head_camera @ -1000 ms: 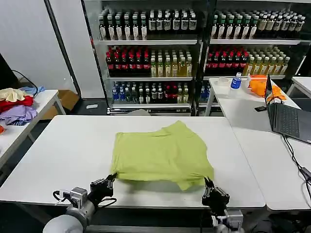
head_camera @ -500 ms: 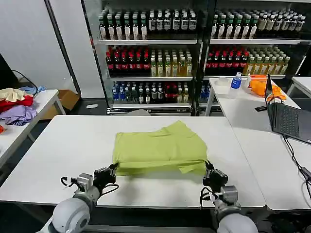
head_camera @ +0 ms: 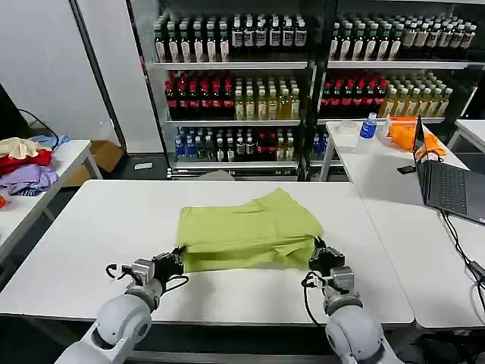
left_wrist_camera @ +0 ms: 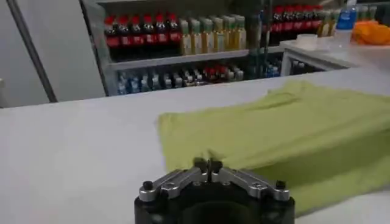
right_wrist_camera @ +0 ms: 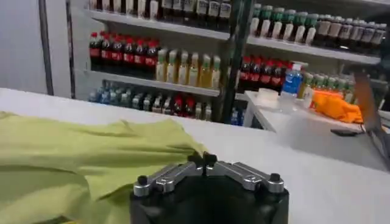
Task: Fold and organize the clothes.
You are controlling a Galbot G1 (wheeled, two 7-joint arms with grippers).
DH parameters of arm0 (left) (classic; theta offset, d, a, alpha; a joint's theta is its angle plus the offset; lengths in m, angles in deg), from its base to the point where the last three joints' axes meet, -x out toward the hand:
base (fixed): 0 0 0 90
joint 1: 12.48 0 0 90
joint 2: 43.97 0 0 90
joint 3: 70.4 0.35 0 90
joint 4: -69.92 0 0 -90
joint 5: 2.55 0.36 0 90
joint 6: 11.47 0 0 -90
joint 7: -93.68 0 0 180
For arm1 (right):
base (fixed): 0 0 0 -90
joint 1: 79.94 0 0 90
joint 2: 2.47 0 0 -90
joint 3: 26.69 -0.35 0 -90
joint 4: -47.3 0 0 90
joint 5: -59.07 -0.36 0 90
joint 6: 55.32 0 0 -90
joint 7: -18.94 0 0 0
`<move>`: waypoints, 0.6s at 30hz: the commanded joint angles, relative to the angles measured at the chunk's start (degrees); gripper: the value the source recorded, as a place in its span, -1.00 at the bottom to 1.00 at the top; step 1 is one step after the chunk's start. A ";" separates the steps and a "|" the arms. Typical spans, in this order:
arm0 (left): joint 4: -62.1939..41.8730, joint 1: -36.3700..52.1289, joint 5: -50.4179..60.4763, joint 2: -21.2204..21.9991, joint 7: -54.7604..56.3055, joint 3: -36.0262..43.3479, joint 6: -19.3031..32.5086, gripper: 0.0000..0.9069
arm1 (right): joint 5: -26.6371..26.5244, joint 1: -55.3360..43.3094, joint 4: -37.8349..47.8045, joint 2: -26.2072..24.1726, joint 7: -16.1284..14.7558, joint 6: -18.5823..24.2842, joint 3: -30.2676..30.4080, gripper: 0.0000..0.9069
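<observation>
The lime T-shirt [head_camera: 246, 231] lies on the white table [head_camera: 114, 227], with its near hem lifted and doubled back over itself. My left gripper [head_camera: 179, 256] is shut on the shirt's near left corner; in the left wrist view the gripper [left_wrist_camera: 208, 165] pinches the lime T-shirt [left_wrist_camera: 286, 131] at its edge. My right gripper [head_camera: 315, 247] is shut on the near right corner, and in the right wrist view the gripper [right_wrist_camera: 203, 160] holds a fold of the lime T-shirt [right_wrist_camera: 79, 158]. Both grippers hover a hand's width above the table.
A side table on the left carries a heap of red, purple and cream garments [head_camera: 24, 165]. On the right table sit a laptop [head_camera: 447, 182], an orange cloth [head_camera: 405, 133] and a bottle [head_camera: 368, 126]. Drink shelves [head_camera: 303, 83] stand behind.
Both grippers have carried the shirt's near edge away from me, over the rest of the shirt. The folded front edge now lies farther back on the table.
</observation>
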 commanded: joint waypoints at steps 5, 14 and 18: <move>-2.35 2.00 0.36 0.94 0.40 1.01 0.45 0.56 | 5.75 -3.11 5.96 1.38 -0.66 0.74 1.56 1.00; -1.91 2.04 0.29 1.98 0.13 1.32 1.49 1.00 | 6.86 -0.62 3.17 1.14 -1.52 1.37 0.22 1.00; -0.94 1.22 0.32 2.32 0.28 0.72 1.44 1.00 | 4.96 2.64 -0.22 1.07 -1.63 1.59 -1.82 1.00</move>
